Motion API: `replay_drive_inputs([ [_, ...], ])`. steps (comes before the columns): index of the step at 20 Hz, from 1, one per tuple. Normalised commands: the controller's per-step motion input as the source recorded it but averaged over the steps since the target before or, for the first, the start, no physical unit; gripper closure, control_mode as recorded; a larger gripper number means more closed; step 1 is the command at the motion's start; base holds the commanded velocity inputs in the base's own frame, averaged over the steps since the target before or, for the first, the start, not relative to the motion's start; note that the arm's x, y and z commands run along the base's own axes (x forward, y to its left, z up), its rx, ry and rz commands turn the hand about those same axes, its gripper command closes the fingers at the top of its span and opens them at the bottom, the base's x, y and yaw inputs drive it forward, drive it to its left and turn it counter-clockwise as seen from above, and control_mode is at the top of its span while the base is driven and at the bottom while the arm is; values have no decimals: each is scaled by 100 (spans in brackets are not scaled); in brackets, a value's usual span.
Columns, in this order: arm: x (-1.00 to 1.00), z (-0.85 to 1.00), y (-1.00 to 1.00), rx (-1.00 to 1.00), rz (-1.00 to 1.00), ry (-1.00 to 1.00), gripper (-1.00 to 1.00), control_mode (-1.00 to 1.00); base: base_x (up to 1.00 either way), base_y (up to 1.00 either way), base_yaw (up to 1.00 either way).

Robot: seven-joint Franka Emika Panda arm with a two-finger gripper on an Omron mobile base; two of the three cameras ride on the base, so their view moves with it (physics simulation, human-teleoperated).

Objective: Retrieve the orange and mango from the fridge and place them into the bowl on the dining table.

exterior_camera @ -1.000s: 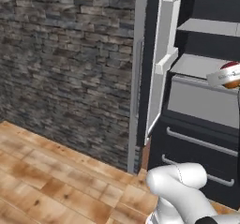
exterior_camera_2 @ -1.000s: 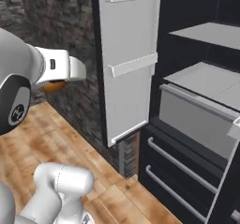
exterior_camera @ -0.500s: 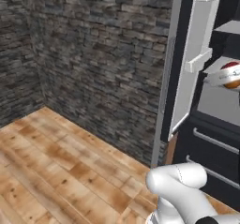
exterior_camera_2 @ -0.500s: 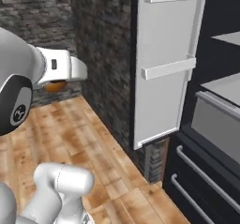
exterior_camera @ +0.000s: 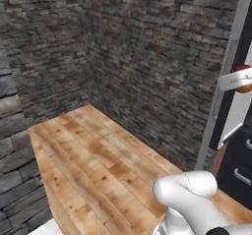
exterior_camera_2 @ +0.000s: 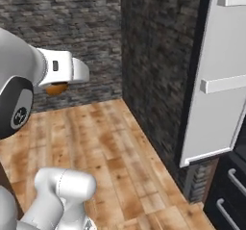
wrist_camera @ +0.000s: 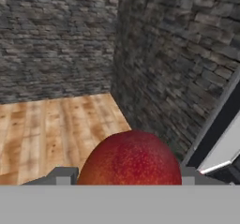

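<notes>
While the big stuff is mostly stone wall (exterior_camera: 147, 57) and plank floor (exterior_camera: 98, 155) running into the corner where two walls meet, the thing to watch is the fridge (exterior_camera_2: 233, 190) off at the right edge, with its door (exterior_camera_2: 216, 94) hanging wide open and the pale inner side facing out. That door is the obvious hazard imo: the arm sticks out forward from the base, so any turn or drive close to the door edge could clip it, and a knock like that could jar the fruit loose. The gripper (wrist_camera: 126, 176) is clamped on the mango (wrist_camera: 133, 160), reddish with an orange blush, sitting snug between the two finger tips and held up in the air well above the floor, near the wall corner in the right base view. It's round and glossy and looks pinched across the middle only, so a hard swing or sudden stop could roll it out, and then it's bouncing across the planks. As for containers, the fridge door's little white shelves (exterior_camera_2: 226, 83) look bare from this side, the dark lower drawers (exterior_camera_2: 230, 210) are closed so no idea what's inside, and the bowl is where this fruit has to end up.
</notes>
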Motion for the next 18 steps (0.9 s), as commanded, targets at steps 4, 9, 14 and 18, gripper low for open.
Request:
replay_drive_inputs([
  [4,0,0,0,0,0,0,100,100,52,51,27],
  [9,0,0,0,0,0,0,100,100,96,3,17],
  [14,0,0,0,0,0,0,100,100,100,3,11],
  [18,0,0,0,0,0,0,100,100,100,20,6],
])
